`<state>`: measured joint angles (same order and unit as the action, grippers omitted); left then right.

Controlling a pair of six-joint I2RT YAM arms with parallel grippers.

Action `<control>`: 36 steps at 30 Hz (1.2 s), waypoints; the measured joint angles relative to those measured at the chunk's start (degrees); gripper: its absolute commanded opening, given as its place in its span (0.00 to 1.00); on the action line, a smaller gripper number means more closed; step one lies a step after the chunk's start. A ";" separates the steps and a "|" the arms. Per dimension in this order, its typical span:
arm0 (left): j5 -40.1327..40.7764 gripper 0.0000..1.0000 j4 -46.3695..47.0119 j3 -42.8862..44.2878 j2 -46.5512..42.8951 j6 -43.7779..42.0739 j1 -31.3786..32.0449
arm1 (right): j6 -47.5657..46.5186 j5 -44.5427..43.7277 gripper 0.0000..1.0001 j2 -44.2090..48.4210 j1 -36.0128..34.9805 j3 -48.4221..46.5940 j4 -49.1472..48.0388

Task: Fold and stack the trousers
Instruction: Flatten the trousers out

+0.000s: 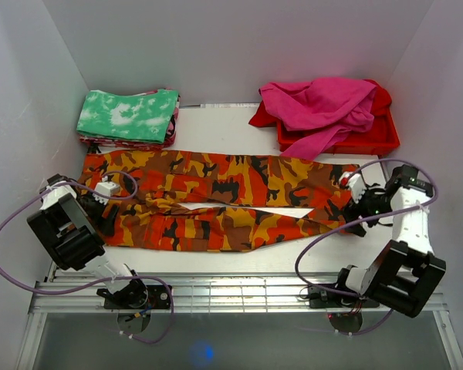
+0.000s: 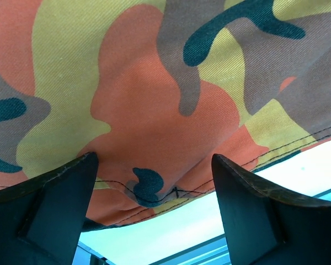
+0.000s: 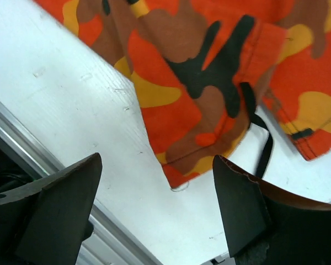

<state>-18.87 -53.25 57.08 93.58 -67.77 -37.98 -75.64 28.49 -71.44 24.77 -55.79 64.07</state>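
Note:
The camouflage trousers (image 1: 216,200) lie stretched across the white table, spread out with the legs side by side and a gap between them. My left gripper (image 1: 100,202) is at their left end. In the left wrist view it (image 2: 154,182) stands open, and a stitched edge of the trousers (image 2: 154,83) lies between its fingers with nothing gripped. My right gripper (image 1: 353,199) is at the right end. In the right wrist view it (image 3: 157,187) is open well above the table, with a corner of the trousers (image 3: 209,83) and a black cord (image 3: 263,149) beyond its tips.
A folded green-and-white cloth (image 1: 129,116) sits on a stack at the back left. A red tray (image 1: 378,139) at the back right holds magenta garments (image 1: 324,108). White walls close in both sides. A metal rail (image 1: 231,289) runs along the near table edge.

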 measured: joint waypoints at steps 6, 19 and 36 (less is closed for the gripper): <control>-0.28 0.98 -0.72 0.20 -0.02 0.92 0.13 | -4.00 -7.17 0.87 5.81 -6.45 13.97 -8.66; -2.54 0.90 -1.14 -0.42 -3.87 2.89 1.51 | -2.12 -15.72 0.08 2.71 -11.04 18.64 -27.71; 0.33 0.70 7.26 -5.55 -3.39 6.32 3.58 | -1.07 -6.99 0.08 14.60 -11.08 -4.44 -0.57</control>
<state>-18.55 -46.00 51.53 90.19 -61.45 -34.39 -76.71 21.50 -56.84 13.69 -60.23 63.51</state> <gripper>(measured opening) 0.704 0.086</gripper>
